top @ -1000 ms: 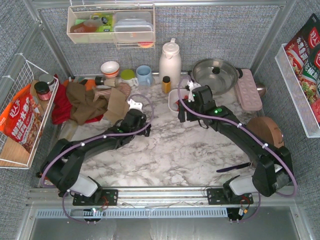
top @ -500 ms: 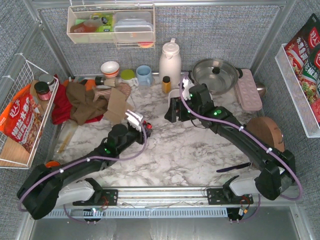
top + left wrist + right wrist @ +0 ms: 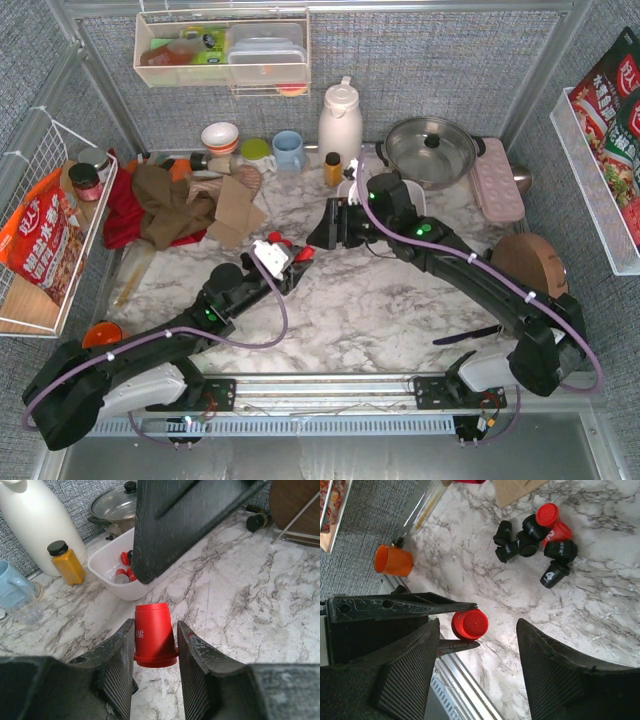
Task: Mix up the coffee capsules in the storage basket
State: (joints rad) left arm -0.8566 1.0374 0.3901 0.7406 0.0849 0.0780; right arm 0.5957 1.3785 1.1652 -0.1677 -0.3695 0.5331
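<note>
Marble table: basket half hidden behind wide right hand; left hand grips red capsule.

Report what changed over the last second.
The left end effector, gripping a red capsule, moved up and slightly right. The right end effector swung left, off the storage basket, toward that capsule, jaws open. No release shows. The basket, black-capped bottle and pot stayed put.
</note>
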